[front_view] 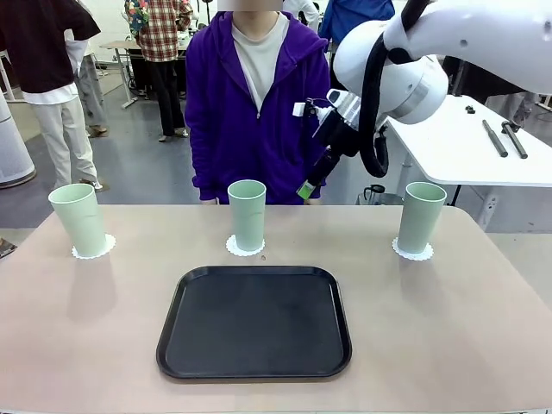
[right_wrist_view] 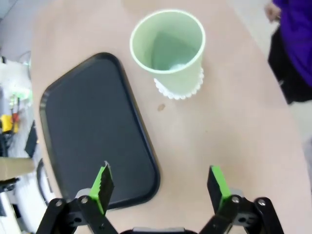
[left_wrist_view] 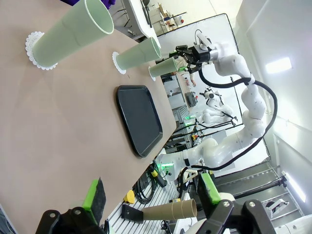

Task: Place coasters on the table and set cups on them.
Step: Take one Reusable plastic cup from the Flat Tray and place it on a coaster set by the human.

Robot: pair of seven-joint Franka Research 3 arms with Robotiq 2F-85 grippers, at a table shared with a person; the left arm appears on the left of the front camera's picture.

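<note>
Three pale green cups stand upright on the beige table [front_view: 483,328], each on a white lacy coaster: the left cup [front_view: 79,220] on its coaster [front_view: 93,251], the middle cup [front_view: 247,214] on its coaster [front_view: 235,248], the right cup [front_view: 422,216] on its coaster [front_view: 412,253]. My right gripper [front_view: 307,190] hangs in the air just right of and behind the middle cup. Its wrist view shows it open [right_wrist_view: 160,187] and empty, above bare table to the right of that cup [right_wrist_view: 168,51] and coaster [right_wrist_view: 183,90]. Off the table's left side, my left gripper [left_wrist_view: 151,192] is open and empty, with the nearest cup [left_wrist_view: 73,34] far ahead.
A black rounded-square tray [front_view: 254,321] lies empty at the table's front middle. A person in a purple hoodie [front_view: 250,103] stands at the far edge behind the middle cup. A white table [front_view: 483,147] with black rods stands at the back right.
</note>
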